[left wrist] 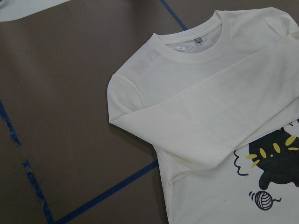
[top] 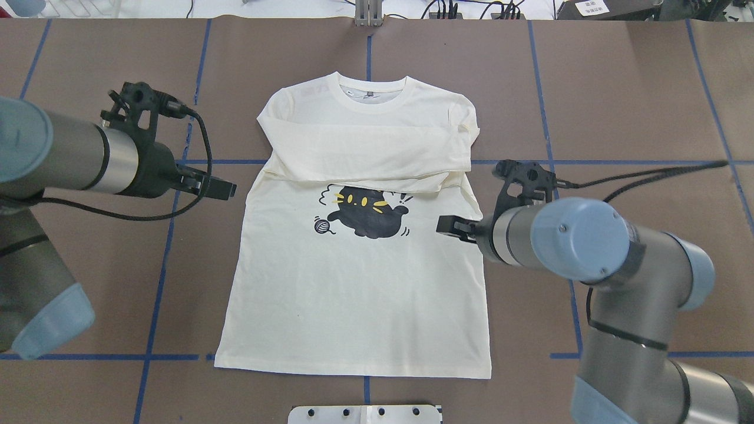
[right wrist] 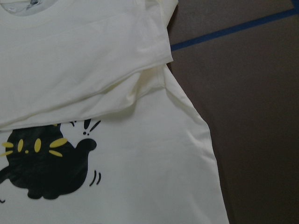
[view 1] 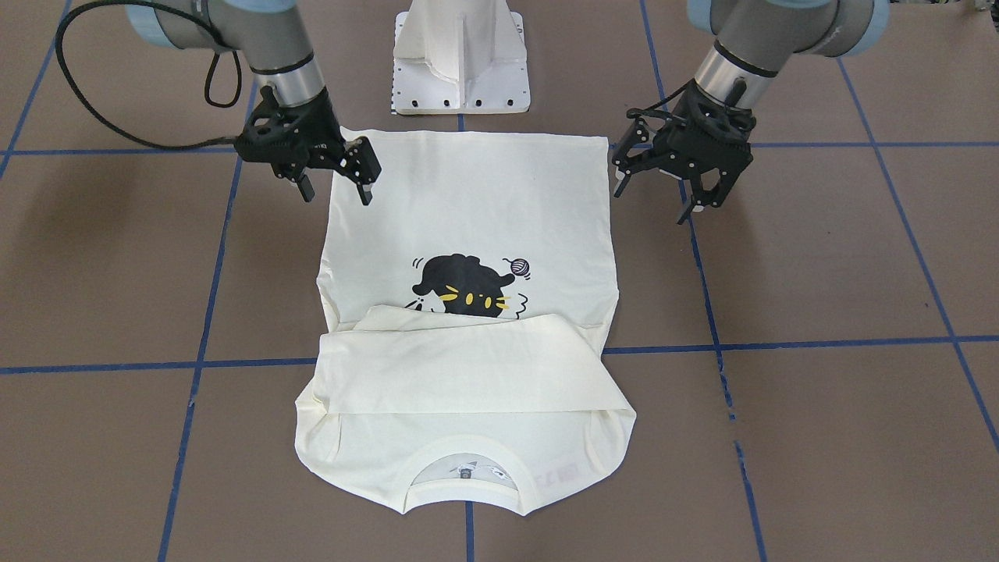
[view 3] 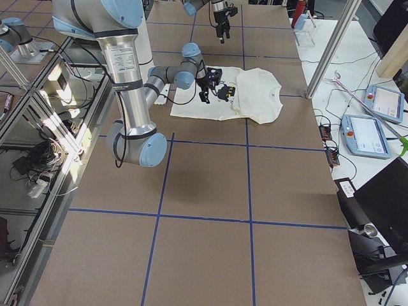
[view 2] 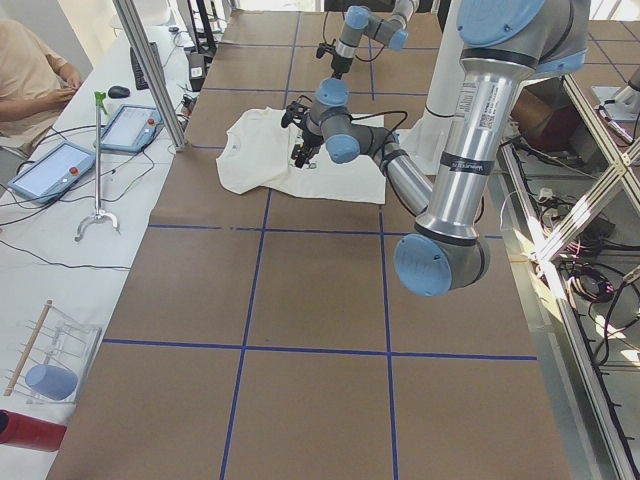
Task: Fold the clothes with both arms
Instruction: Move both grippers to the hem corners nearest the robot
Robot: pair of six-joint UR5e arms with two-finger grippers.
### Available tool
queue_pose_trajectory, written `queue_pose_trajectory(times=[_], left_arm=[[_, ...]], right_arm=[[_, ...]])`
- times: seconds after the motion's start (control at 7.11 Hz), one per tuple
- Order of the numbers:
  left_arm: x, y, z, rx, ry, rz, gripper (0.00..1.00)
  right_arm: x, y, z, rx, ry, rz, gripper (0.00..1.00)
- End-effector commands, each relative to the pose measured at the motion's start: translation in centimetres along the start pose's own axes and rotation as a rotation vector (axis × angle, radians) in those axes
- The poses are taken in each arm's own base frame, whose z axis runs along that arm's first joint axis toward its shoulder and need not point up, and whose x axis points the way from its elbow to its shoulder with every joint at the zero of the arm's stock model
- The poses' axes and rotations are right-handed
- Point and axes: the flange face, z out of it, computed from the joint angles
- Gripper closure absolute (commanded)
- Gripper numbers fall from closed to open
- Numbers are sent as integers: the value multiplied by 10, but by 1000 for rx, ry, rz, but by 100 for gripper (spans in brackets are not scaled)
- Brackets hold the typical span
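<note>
"Where's the cream long-sleeved cat-print shirt (view 3: pixel 258 95)?"

"Lying flat towards the far end of the brown, blue-taped table (view 3: pixel 204 191)."

"And the arms?"

"The near grey-and-silver right arm (view 3: pixel 124 64) reaches over the shirt's side. The far left arm (view 3: pixel 191 7) hangs beyond it."

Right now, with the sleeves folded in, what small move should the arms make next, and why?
Probably lower the left tool and right tool, both open, onto the hem corners. The shirt lies flat, sleeves crossed over the chest, and neither tool holds cloth.
</note>
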Motion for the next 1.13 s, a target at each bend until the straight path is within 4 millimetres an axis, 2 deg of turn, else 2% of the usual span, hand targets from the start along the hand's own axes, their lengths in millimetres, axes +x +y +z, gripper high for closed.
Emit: queue_pose_trajectory(times=[0.0, 0.14, 0.28, 0.42, 0.56, 0.98], left_arm=[[42, 86, 24, -36, -17, -176, 0], [40, 134, 36, -42, -19, -251, 4], [35, 183, 43, -46, -21, -336, 18], [48, 214, 52, -66, -31, -393, 25], [52, 230, 59, -79, -49, -395, 28], [50, 237, 68, -94, -104, -404, 39]], right_arm=[[35, 88, -45, -3, -41, 98, 4], [48, 109, -50, -17, -30, 126, 8], [49, 119, -50, -4, -36, 124, 9], [51, 123, -48, -8, -29, 130, 9], [53, 123, -47, -6, -24, 128, 8], [54, 125, -46, 4, -24, 125, 7]])
